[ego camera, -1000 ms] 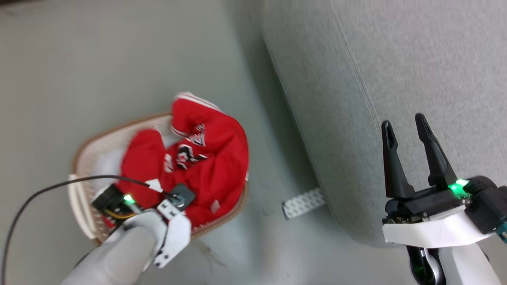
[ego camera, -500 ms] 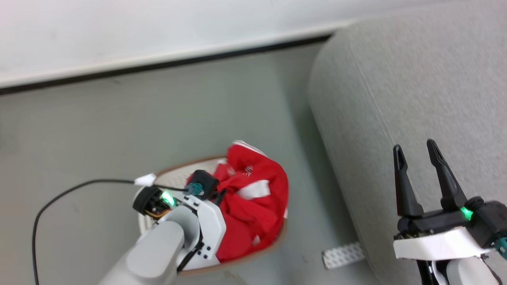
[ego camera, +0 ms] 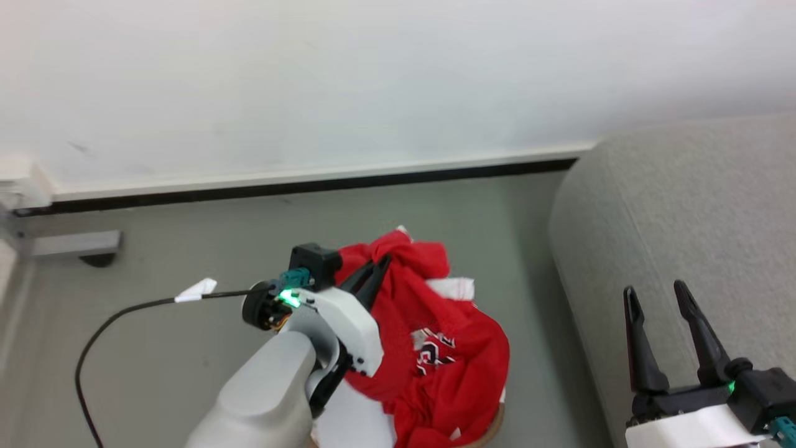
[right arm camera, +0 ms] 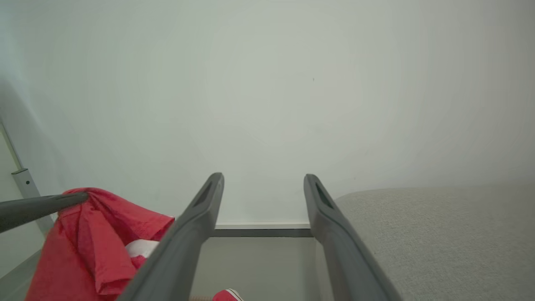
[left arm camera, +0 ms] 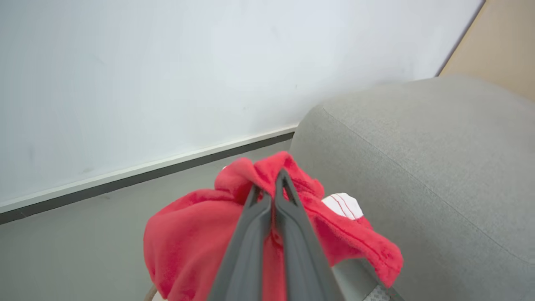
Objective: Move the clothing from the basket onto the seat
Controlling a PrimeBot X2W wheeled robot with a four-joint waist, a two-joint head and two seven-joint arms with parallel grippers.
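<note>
The basket [ego camera: 493, 427] — mostly under the clothing [ego camera: 460, 373] (bottom edge crops it) — barely shows.

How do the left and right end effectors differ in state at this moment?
The left end effector is shut on the clothing; the right end effector is open and holds nothing. In the head view the left one is left of the sofa, while the right one overlaps it. Both are dark and slender.

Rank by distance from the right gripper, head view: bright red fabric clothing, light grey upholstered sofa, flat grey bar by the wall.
1. Light grey upholstered sofa, just beneath the right gripper.
2. Bright red fabric clothing, to its left.
3. Flat grey bar, far left.
</note>
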